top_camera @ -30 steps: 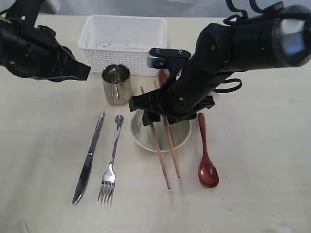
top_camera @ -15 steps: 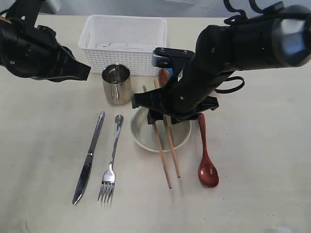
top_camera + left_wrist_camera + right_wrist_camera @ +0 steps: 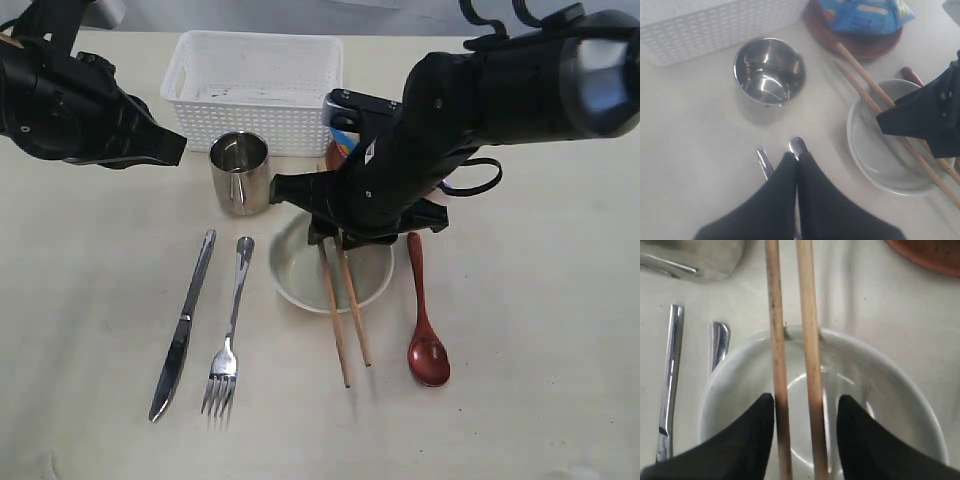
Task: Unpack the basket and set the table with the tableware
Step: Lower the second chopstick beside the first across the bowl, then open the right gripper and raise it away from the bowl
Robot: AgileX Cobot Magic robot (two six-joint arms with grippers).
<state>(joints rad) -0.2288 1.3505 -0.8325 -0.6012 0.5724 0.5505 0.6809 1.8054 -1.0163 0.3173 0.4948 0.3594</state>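
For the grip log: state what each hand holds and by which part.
Nothing is gripped yet. The left hand is shut on nothing. The right hand straddles both chopsticks where they cross the bowl, with a gap on one side.

Bowl point(image 3: 295, 278): chopsticks point(image 3: 340, 325) bar its top, right gripper point(image 3: 332, 240) straddling them. Fork point(image 3: 232, 325) close on one side, spoon point(image 3: 424, 330) just beside the other, cup point(image 3: 240, 173) near beyond fork's handle. Table point(image 3: 545, 385) bare past the spoon.
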